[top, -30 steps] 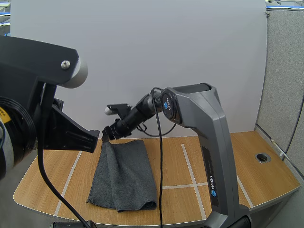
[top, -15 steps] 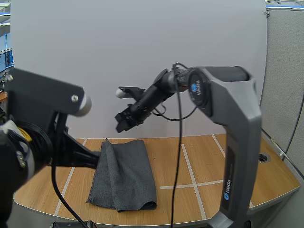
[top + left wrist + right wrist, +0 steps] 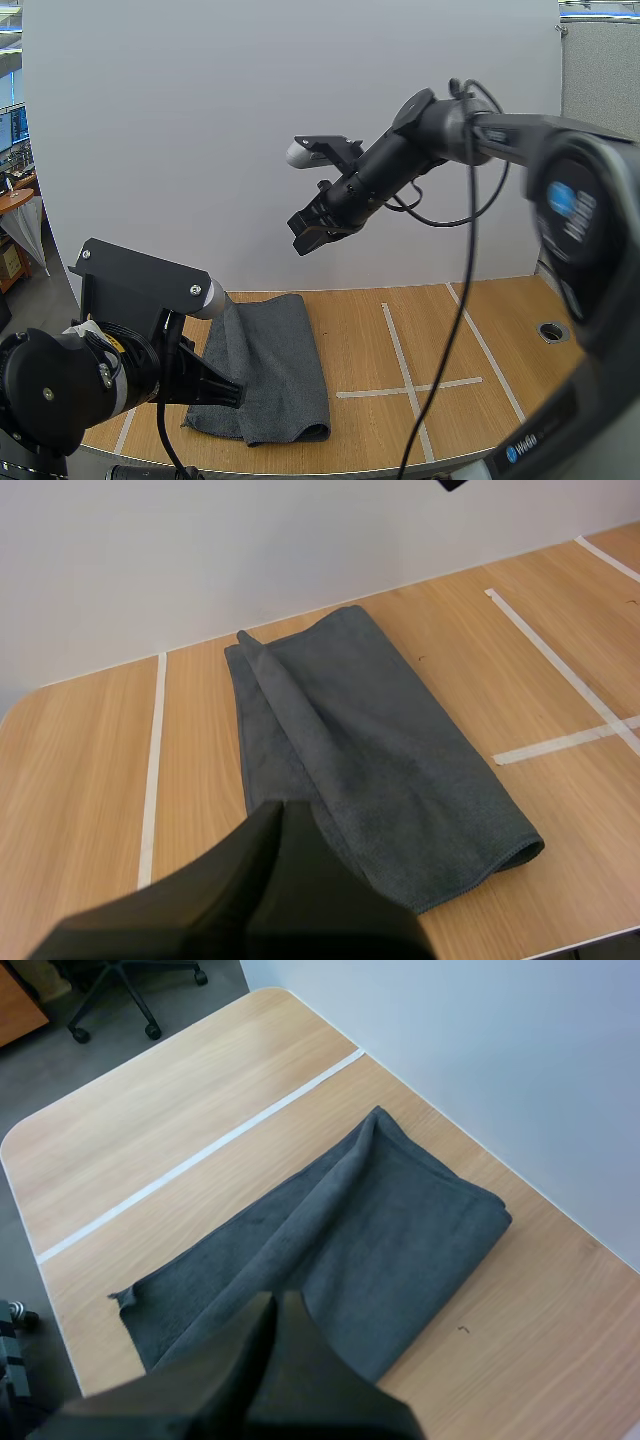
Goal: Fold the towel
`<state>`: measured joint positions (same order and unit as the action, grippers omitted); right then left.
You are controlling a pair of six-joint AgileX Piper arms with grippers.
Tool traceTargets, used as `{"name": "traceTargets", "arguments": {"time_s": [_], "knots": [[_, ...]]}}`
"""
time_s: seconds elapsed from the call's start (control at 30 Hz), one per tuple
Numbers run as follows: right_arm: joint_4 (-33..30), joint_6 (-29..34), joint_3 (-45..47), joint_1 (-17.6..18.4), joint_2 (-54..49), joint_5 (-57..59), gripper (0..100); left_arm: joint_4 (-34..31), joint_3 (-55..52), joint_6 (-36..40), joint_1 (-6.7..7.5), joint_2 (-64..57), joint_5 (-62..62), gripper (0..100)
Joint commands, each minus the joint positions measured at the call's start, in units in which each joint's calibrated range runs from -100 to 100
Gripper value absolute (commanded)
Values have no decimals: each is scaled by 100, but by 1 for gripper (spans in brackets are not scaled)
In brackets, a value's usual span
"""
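Looking down on a wooden table. Finding a dark grey towel lying on its left half, folded lengthwise into a long strip, with a raised crease running along its left side and a rounded fold at the near end. Holding the right gripper high in the air, well apart from the towel, fingers pressed together into one dark wedge, gripping nothing. Hanging the left gripper above the towel's near part, fingers likewise lying together, pinching nothing. Noting white tape lines crossing on the wood just right of the towel.
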<state>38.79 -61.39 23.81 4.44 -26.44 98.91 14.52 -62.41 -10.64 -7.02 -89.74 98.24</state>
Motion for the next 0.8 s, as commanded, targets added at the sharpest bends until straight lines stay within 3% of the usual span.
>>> {"name": "traceTargets", "arguments": {"time_s": [0.0,0.33,0.77], "knots": [[-150,41,467,-17,-934,109,0,121,-162,-148,30,18,-326,0],[-415,505,1348,-17,-3513,109,0,106,-205,-126,257,632,-720,0],[-1281,1225,1348,-17,-5334,109,0,40,-205,-574,263,2864,-2058,0]]}}
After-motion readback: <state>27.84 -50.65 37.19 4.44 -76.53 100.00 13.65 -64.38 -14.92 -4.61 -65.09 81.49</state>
